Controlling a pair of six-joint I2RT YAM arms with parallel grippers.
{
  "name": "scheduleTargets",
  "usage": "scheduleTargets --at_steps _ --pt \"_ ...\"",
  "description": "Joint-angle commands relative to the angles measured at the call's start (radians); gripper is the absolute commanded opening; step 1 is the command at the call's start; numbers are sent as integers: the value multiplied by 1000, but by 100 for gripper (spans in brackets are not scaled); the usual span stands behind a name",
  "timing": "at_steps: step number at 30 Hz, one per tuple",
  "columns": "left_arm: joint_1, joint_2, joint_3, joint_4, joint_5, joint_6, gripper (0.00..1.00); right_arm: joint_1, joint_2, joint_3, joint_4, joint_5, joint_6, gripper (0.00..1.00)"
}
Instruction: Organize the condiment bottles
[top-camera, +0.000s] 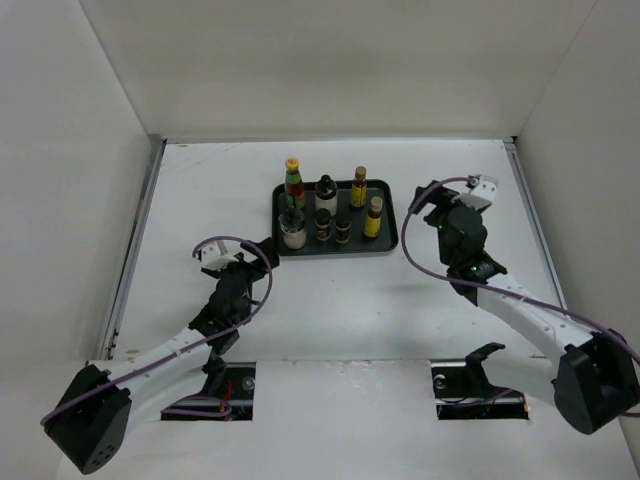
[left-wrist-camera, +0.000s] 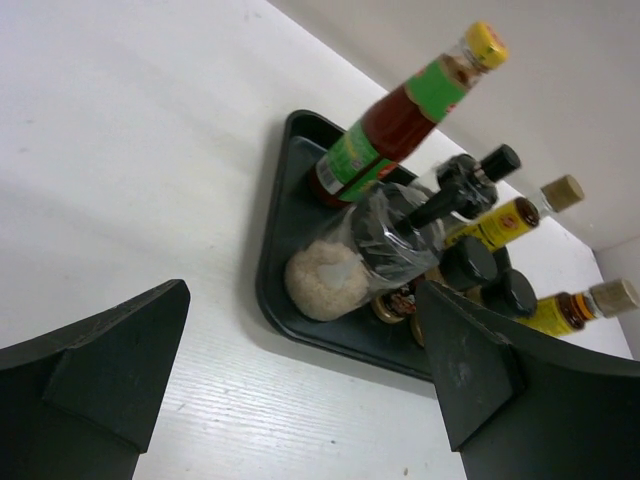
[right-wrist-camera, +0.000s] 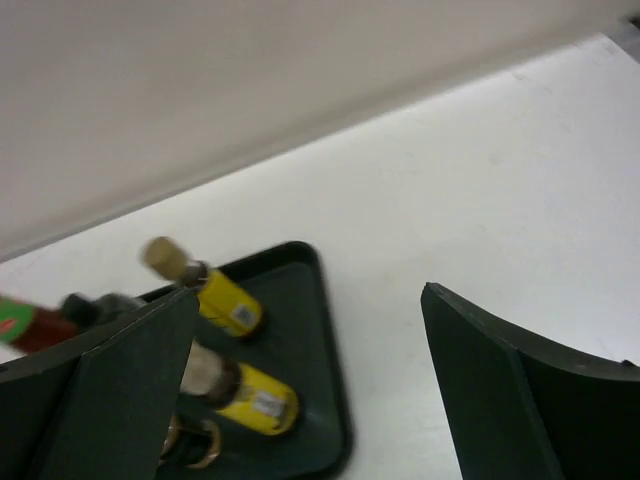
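Seven condiment bottles (top-camera: 343, 229) are pictured standing in a black rectangular tray (top-camera: 336, 253) at upper centre of the overhead view. Among them are a red sauce bottle with green label and yellow cap (top-camera: 293, 183), a white black-capped bottle (top-camera: 326, 194) and a short clear jar (top-camera: 292, 230). Label writing cannot be read. The left gripper (left-wrist-camera: 300, 330) is held spread and empty at the tray's lower-left corner. The right gripper (right-wrist-camera: 308, 295) is likewise spread, beside its right edge.
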Motion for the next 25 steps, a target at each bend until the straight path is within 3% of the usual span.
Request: scheduleTargets --at_steps 1,7,11,18,25 --pt "42 -53 39 -148 -13 -54 100 -67 8 -137 144 -15 146 100" --pt "134 -130 73 -349 -2 -71 100 -153 111 -221 261 -2 226 100" --pt "180 -101 128 -476 50 -79 100 -206 177 -233 273 -41 306 100" --pt "149 -68 246 -631 95 -76 100 -229 187 -207 232 -129 314 100" --pt "94 -18 285 -657 84 -66 100 -239 203 -202 230 -140 320 100"
